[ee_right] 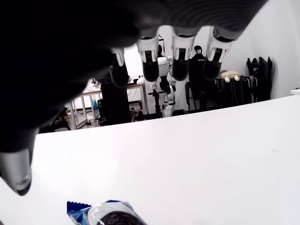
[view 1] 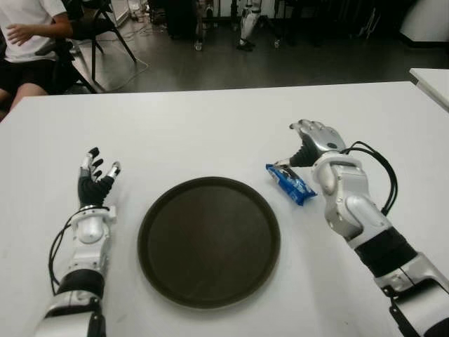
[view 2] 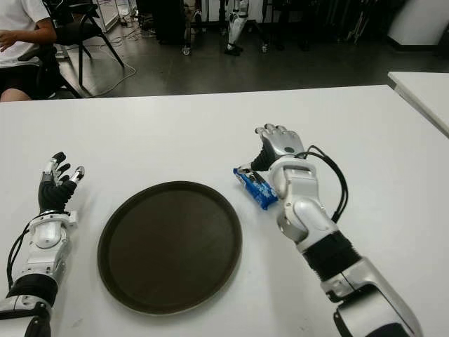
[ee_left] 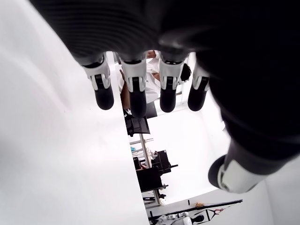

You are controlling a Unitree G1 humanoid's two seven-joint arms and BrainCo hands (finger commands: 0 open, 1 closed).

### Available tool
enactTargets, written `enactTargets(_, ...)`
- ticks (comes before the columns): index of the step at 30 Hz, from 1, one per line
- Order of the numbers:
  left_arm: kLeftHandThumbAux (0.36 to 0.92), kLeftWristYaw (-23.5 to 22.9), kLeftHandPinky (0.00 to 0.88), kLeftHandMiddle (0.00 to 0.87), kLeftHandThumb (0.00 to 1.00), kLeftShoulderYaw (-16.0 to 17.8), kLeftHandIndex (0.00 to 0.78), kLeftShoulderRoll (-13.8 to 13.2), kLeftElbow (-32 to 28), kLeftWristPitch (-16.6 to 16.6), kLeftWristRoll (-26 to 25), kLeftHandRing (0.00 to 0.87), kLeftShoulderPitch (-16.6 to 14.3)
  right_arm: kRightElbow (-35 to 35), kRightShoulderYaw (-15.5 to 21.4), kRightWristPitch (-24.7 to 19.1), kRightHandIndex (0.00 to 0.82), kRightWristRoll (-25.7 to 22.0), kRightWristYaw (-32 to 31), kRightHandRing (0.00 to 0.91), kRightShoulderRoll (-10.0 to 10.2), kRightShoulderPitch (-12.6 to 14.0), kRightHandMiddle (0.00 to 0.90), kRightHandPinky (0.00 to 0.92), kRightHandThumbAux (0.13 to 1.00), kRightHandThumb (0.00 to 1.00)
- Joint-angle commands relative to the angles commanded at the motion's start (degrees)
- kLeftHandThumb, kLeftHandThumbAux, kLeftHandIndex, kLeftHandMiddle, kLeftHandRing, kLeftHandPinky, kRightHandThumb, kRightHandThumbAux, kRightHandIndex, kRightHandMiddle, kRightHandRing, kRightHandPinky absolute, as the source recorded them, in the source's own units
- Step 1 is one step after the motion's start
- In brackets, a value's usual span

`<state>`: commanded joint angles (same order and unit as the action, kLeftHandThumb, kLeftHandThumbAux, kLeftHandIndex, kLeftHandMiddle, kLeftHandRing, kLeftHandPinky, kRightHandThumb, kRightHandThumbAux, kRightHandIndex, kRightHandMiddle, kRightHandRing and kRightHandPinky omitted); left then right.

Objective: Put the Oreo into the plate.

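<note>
The Oreo [view 1: 290, 183] is a small blue pack lying flat on the white table [view 1: 210, 133], just right of the plate. The plate [view 1: 209, 241] is a dark round tray with nothing on it. My right hand [view 1: 306, 142] hovers over the pack's far end with fingers extended and the thumb pointing down near it; the right wrist view shows the Oreo [ee_right: 110, 216] below the thumb [ee_right: 16, 176], not grasped. My left hand [view 1: 97, 175] shows left of the plate with fingers spread, holding nothing.
A seated person [view 1: 28, 35] is beyond the table's far left corner beside a black chair [view 1: 98, 28]. A second white table [view 1: 431, 81] starts at the right edge. Equipment stands on the dark floor behind.
</note>
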<state>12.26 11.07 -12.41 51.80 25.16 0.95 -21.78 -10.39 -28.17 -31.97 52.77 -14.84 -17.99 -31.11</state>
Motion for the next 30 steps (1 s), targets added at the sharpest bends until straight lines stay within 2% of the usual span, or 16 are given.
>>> enactTargets(11, 0.68, 0.04, 0.064, 0.102, 0.265, -0.18, 0.055, 0.11, -1.34, -1.4, 0.22, 0.084, 0.46, -1.91, -0.57, -1.44, 0.0, 0.81, 0.28, 0.0, 1.33, 0.18, 0.0, 0.0, 0.584, 0.014)
enactTargets(20, 0.677, -0.21, 0.055, 0.096, 0.259, -0.17, 0.055, 0.17, -1.57, -1.78, 0.16, 0.077, 0.6, -3.77, 0.17, -2.26, 0.001, -0.26, 0.64, 0.0, 2.19, 0.27, 0.0, 0.0, 0.593, 0.034)
enactTargets(28, 0.67, 0.26, 0.053, 0.109, 0.254, -0.25, 0.057, 0.3, -1.5, -1.95, 0.42, 0.085, 0.51, -13.74, 1.13, -0.67, 0.113, -2.6, 2.63, 0.0, 3.46, -2.88, 0.0, 0.0, 0.597, 0.002)
enactTargets(30, 0.667, 0.47, 0.048, 0.119, 0.254, -0.29, 0.061, 0.4, -1.78, -2.01, 0.51, 0.092, 0.61, -15.32, 1.16, -1.01, 0.108, -2.96, 2.71, 0.0, 3.69, -3.56, 0.0, 0.0, 0.582, 0.001)
